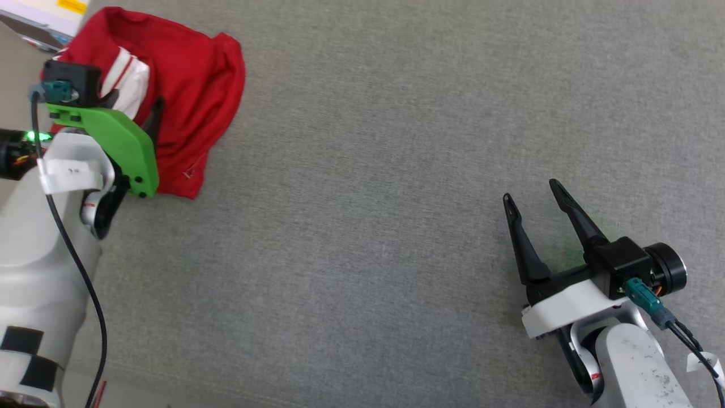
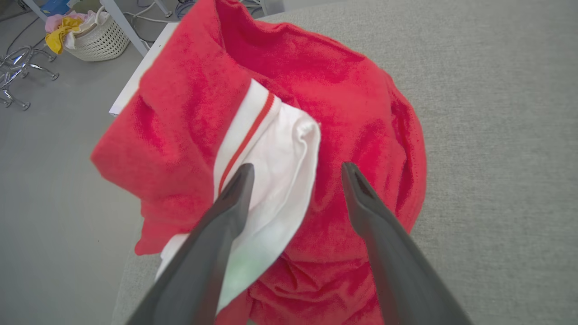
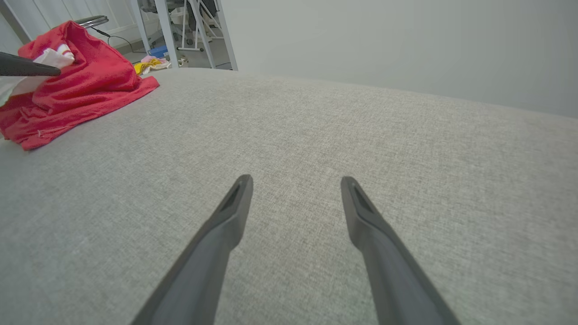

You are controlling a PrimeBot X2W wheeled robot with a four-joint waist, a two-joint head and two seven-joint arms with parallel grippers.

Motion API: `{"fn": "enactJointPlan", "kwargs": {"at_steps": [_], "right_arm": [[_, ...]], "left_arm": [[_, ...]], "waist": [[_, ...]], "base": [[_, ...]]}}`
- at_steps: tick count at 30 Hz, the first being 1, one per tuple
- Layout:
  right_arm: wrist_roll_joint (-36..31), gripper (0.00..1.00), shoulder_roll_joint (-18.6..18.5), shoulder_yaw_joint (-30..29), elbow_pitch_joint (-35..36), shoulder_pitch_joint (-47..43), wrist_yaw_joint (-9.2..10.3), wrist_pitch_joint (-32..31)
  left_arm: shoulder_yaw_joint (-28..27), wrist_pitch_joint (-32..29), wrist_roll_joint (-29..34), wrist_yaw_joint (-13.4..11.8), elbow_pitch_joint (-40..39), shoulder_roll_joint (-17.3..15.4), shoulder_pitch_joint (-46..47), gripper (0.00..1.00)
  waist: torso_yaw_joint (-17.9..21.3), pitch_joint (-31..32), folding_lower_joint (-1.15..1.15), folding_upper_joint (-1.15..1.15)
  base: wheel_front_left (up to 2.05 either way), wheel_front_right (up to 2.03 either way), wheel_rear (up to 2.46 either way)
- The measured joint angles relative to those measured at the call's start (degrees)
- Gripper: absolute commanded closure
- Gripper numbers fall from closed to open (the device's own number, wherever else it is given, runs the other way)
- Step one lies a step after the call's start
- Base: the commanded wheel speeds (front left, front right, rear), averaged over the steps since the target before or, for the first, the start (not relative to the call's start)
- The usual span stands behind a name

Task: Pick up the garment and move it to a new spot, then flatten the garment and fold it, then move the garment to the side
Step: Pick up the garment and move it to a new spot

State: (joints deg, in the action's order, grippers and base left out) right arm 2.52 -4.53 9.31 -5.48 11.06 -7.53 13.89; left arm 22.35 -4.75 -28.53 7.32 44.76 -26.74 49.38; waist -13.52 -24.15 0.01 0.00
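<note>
The garment (image 1: 187,96) is a crumpled red heap with a white, red-striped sleeve (image 2: 280,153) on top. It lies at the far left corner of the grey padded table (image 1: 396,170), partly over the edge; its lettering is hidden. My left gripper (image 1: 133,105) hovers right over the heap, open, and in the left wrist view the left gripper (image 2: 296,167) straddles the white sleeve without closing on it. My right gripper (image 1: 531,191) stands open over bare table at the lower right, far from the garment (image 3: 81,85). The right gripper (image 3: 295,178) holds nothing.
Beyond the table's left edge, on the floor, stand a white basket (image 2: 97,38) of clothes and chrome chair legs (image 2: 13,67). White table legs (image 3: 165,31) lie past the far edge. A white object (image 1: 45,17) sits at the head view's top left.
</note>
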Motion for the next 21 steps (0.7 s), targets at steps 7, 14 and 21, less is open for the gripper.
{"fn": "enactJointPlan", "kwargs": {"at_steps": [7, 14, 21], "right_arm": [[0.0, 0.0, 0.0, 0.5, -0.6, 0.2, 0.0, 0.3], [0.0, 0.0, 0.0, 0.2, -2.2, 0.1, 0.0, 0.5], [0.3, 0.0, 0.3, -0.3, -3.8, -0.3, 0.0, 0.5]], "left_arm": [[1.7, -1.4, -2.8, 0.0, 7.4, -2.0, 3.6, 0.2], [4.5, 3.6, -5.8, 0.0, 10.2, -2.0, 3.8, 1.0], [5.9, 11.0, -5.8, 0.0, 8.6, -3.3, 3.9, 1.0]], "waist": [[2.4, -2.6, 0.0, 0.0], [2.9, -1.1, -0.01, 0.0], [2.2, 2.9, -0.01, 0.0]], "base": [[0.0, 0.0, 0.0], [0.0, 0.0, 0.0], [0.0, 0.0, 0.0]]}}
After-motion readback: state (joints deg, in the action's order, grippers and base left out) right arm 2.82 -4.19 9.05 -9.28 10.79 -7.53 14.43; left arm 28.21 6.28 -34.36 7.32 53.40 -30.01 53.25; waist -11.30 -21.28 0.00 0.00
